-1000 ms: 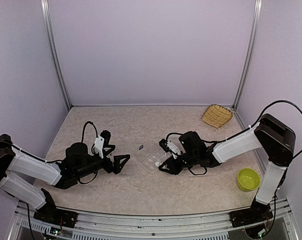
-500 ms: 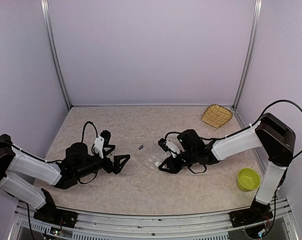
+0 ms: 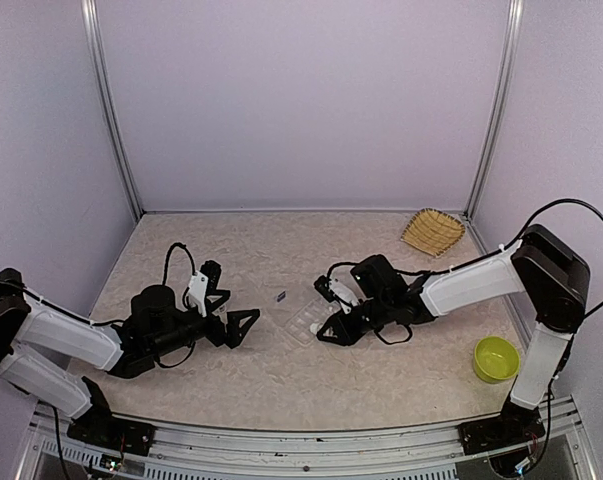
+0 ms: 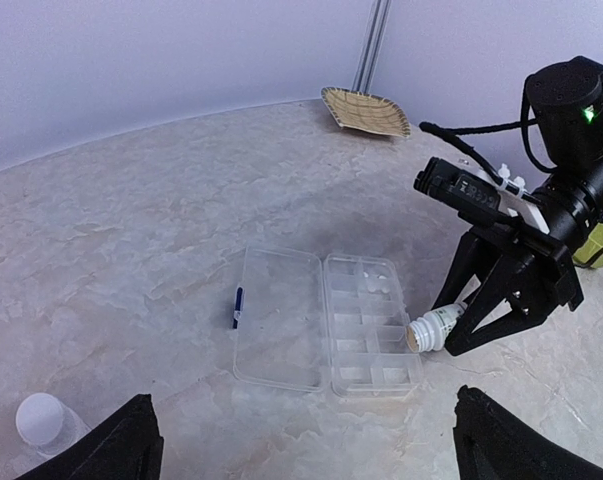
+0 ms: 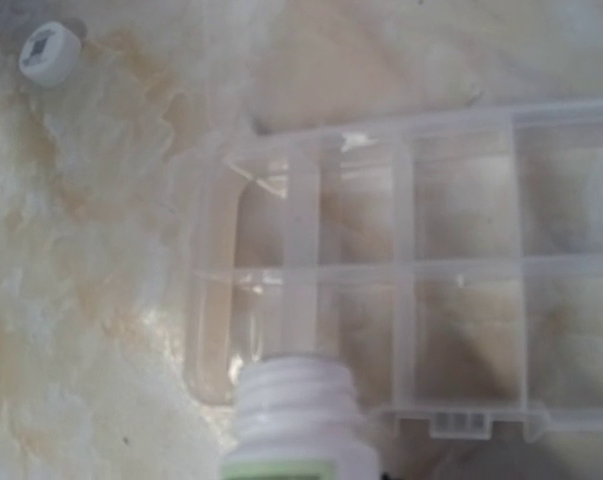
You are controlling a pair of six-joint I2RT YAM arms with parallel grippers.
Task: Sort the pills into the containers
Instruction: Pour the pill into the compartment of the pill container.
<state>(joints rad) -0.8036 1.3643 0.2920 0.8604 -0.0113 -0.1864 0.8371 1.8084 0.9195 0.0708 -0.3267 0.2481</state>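
One bottle (image 4: 433, 327) pinched in right claw (image 3: 326, 327); left claw (image 3: 239, 306) gapes, empty.

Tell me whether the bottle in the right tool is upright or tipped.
Tipped. The uncapped white bottle lies nearly sideways in the right tool, its threaded mouth pointing at the edge of the open compartment box.

we see our right pincer (image 3: 331, 325) has stayed in place, the small white bottle (image 4: 436, 328) it holds still close to the clear box (image 4: 373, 348), mouth at its edge
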